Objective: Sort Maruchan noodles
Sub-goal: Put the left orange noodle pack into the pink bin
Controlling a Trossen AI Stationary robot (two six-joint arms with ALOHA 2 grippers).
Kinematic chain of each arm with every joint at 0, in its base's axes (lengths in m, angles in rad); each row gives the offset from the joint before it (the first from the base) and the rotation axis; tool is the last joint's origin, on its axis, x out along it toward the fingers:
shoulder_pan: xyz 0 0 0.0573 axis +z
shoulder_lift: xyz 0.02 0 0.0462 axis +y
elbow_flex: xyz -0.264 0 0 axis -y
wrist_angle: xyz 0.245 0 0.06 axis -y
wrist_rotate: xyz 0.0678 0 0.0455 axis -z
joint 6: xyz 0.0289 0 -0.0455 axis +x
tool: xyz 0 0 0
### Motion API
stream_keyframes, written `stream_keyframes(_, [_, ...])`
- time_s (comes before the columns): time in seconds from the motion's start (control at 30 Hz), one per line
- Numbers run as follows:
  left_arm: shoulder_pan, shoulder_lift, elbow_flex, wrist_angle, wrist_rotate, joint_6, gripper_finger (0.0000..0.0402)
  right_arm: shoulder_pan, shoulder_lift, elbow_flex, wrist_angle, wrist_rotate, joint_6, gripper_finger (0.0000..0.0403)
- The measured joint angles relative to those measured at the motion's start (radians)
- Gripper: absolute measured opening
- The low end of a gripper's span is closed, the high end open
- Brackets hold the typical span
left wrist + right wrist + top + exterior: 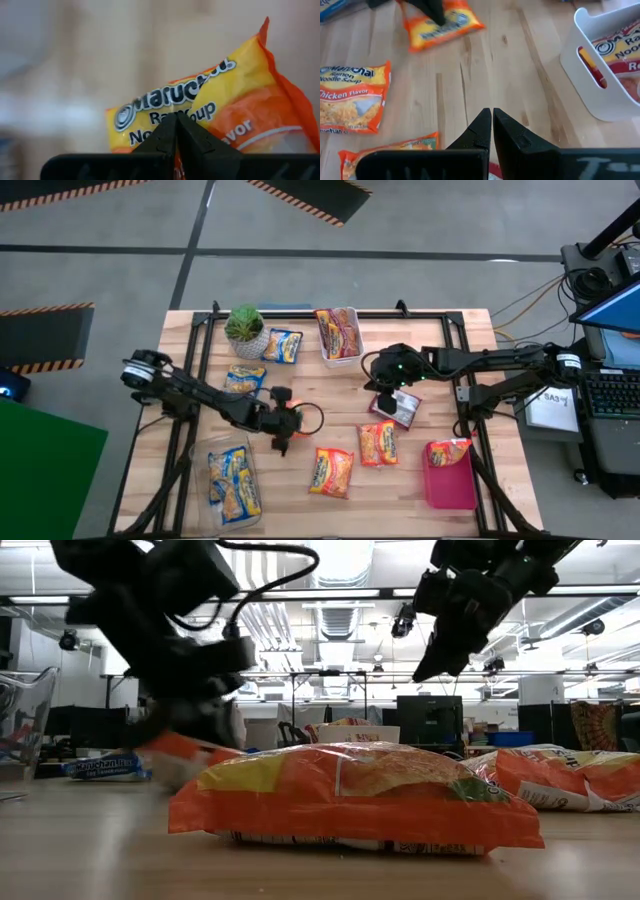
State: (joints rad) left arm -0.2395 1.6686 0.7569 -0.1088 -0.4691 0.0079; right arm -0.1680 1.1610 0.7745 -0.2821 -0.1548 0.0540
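Left gripper clamped tight on an orange packet, pinched at one edge, hanging mid-table just off the wood. Packet's long axis running crosswise to the fingers in the left wrist view. Outward from there: clear bin with blue packets close by at the near-left corner, two more orange packets lying flat to the right, pink bin holding an orange one far off at the near-right. Probably headed for that pink bin, but only a short carry for this arm, toward the other gripper.

Right gripper pressed shut, nothing clearly between the fingers, poised right over a maroon packet near centre-right. White bin of red packets just behind it, toward the far edge. Short hop for that arm. Blue packets loose beside the potted plant, nearer the left arm.
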Motion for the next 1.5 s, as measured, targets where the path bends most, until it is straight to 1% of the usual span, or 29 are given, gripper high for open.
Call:
stream_keyframes(0.07, [0.027,0.011,-0.002,0.071,-0.122,0.008,0.0000,0.000,0.000,0.000,0.020,0.000,-0.001,0.0009])
stream_keyframes(0.1, [0.041,0.011,0.004,0.098,-0.168,0.012,0.0000,0.000,0.000,0.000,0.027,0.000,-0.001,0.0009])
stream_keyframes(0.13, [0.052,0.008,0.013,0.108,-0.193,0.021,0.0000,0.000,0.000,0.000,0.034,0.000,0.002,0.0009])
stream_keyframes(0.17, [0.061,0.003,0.020,0.108,-0.197,0.035,0.0000,0.000,0.000,0.000,0.039,0.000,0.006,0.0009])
stream_keyframes(0.3, [0.063,-0.032,0.031,0.093,-0.182,0.128,0.0000,0.000,0.005,-0.001,0.060,0.000,0.069,0.0009])
stream_keyframes(0.4, [0.055,-0.076,0.031,0.029,-0.080,0.181,0.0000,0.000,0.018,-0.001,0.066,0.000,0.149,0.0009])
stream_keyframes(0.5, [0.051,-0.116,0.031,-0.090,0.006,0.159,0.0000,0.000,0.041,-0.001,0.073,0.000,0.232,0.0009])
stream_keyframes(0.6, [0.052,-0.148,0.022,-0.191,0.015,0.111,0.0000,0.000,0.076,-0.001,0.110,0.001,0.309,0.0009])
stream_keyframes(0.7, [0.052,-0.163,-0.001,-0.246,0.016,0.098,0.0000,0.000,0.122,-0.001,0.159,0.004,0.367,0.0009])
stream_keyframes(0.87, [0.055,-0.161,-0.041,-0.231,0.016,0.096,0.0000,0.000,0.211,-0.001,0.237,0.005,0.394,0.0022])
stream_keyframes(1.0, [0.066,-0.158,-0.077,-0.142,0.016,0.087,0.0000,-0.005,0.287,-0.001,0.352,-0.001,0.474,0.0055])
stream_keyframes(1.1, [0.067,-0.159,-0.092,-0.080,0.016,0.079,0.0000,-0.009,0.340,0.017,0.407,-0.004,0.615,0.0094])
stream_keyframes(1.17, [0.067,-0.153,-0.101,-0.038,0.016,0.078,0.0000,-0.009,0.372,0.035,0.404,-0.003,0.690,0.0124])
stream_keyframes(1.33, [0.070,-0.144,-0.137,0.008,0.017,0.079,0.0000,-0.011,0.457,0.087,0.405,-0.003,0.804,0.0199])
stream_keyframes(1.5, [0.073,-0.141,-0.155,0.022,0.015,0.056,0.0000,-0.012,0.548,0.170,0.407,-0.009,0.826,0.0256])
